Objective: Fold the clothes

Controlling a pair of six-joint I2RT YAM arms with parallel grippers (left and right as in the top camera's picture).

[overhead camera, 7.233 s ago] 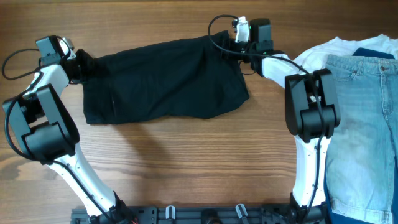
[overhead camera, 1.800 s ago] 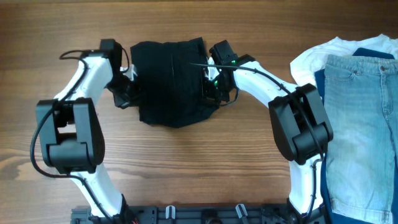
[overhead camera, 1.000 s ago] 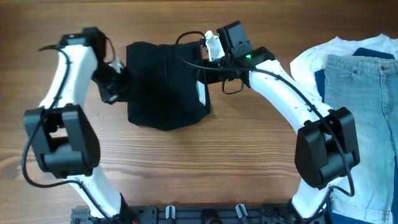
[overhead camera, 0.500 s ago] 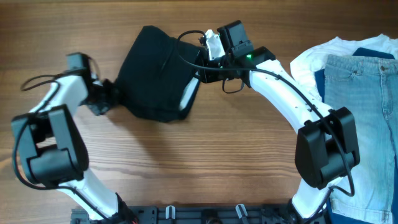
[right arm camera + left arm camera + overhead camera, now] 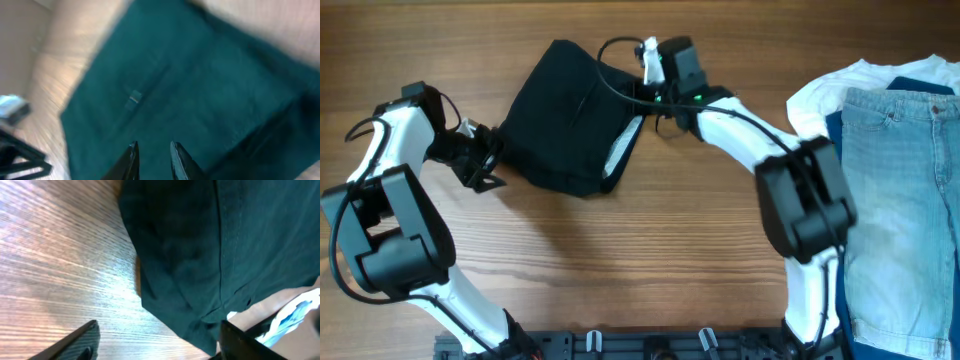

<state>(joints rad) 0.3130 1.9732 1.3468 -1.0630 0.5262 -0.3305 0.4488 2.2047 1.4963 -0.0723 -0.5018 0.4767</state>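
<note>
Overhead, the folded black shorts (image 5: 565, 120) lie tilted at the table's (image 5: 650, 260) upper middle, the left gripper (image 5: 488, 167) just beside their left edge, the right gripper (image 5: 642, 98) at their upper right edge. The left wrist view shows its 2 fingers (image 5: 75, 342) spread wide, empty, the shorts just ahead. The blurred right wrist view shows 2 fingers (image 5: 130, 160) narrowly parted over the cloth, pinching nothing.

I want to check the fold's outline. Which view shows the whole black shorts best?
Overhead: the black shorts show almost whole, outline clear. The left wrist catches only one corner; the right wrist a blurred stretch of fabric.
</note>
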